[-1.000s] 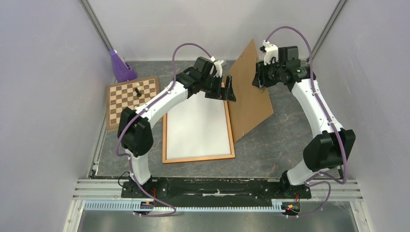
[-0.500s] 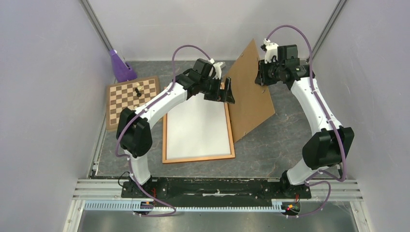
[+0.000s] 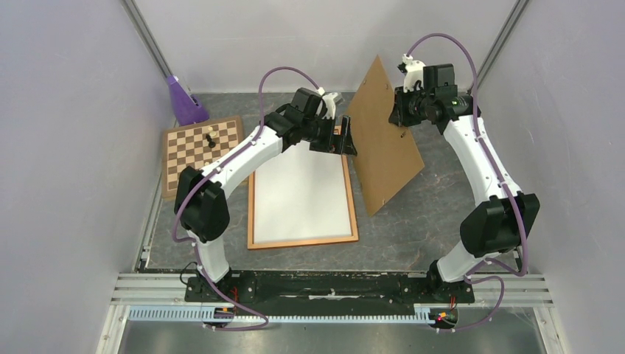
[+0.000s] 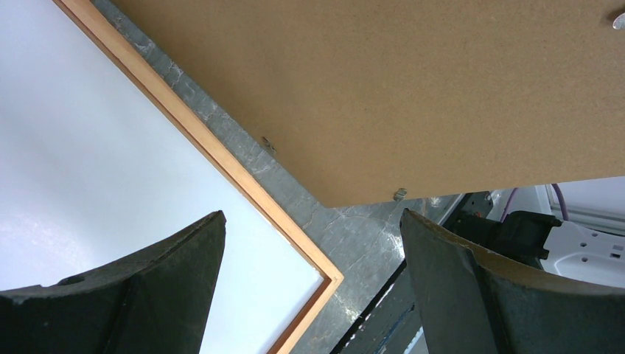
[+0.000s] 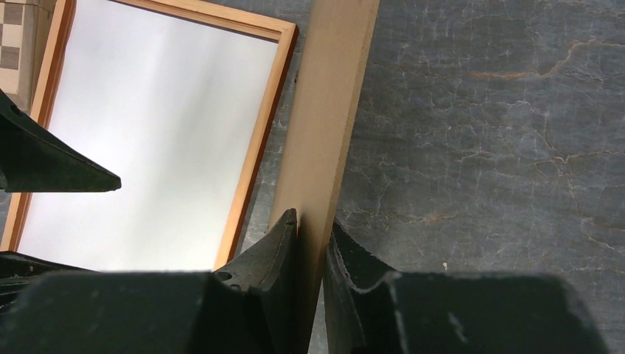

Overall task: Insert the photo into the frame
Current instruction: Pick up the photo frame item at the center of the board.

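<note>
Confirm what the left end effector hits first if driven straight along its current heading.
Probably the raised hardboard panel, pinched by the right end effector: the open left end effector points at its face. Depth is unclear; angled lower, it would meet the right rail of the frame.

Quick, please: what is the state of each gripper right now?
Left gripper: open, holding nothing.
Right gripper: closed on the edge of the backing panel.

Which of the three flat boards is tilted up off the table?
The plain brown backing panel, pinched by the right gripper; frame and chessboard lie flat.
</note>
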`<move>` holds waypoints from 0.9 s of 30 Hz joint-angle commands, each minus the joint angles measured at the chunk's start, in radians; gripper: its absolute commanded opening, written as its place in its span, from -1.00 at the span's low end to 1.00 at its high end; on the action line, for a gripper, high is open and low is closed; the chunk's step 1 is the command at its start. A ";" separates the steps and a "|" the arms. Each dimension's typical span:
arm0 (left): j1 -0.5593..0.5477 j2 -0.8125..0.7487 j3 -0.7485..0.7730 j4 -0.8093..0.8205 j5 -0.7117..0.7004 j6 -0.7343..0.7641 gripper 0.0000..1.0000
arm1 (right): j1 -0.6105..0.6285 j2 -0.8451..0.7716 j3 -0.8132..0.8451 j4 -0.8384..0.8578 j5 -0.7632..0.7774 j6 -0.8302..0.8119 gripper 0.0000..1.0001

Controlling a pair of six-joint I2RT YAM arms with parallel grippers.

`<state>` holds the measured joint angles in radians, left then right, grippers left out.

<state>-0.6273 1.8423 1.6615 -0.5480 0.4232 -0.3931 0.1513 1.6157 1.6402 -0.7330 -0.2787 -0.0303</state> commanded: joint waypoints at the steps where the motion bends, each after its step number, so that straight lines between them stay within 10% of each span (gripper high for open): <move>1: 0.012 -0.054 -0.002 0.024 -0.001 0.052 0.89 | -0.007 -0.041 0.058 0.037 0.027 -0.022 -1.00; 27: 0.058 -0.055 -0.051 0.104 0.037 0.033 0.88 | -0.048 -0.175 0.020 0.068 -0.039 -0.023 -1.00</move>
<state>-0.5694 1.8359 1.6154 -0.4969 0.4316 -0.3931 0.1017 1.4902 1.6501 -0.7559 -0.2962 -0.0498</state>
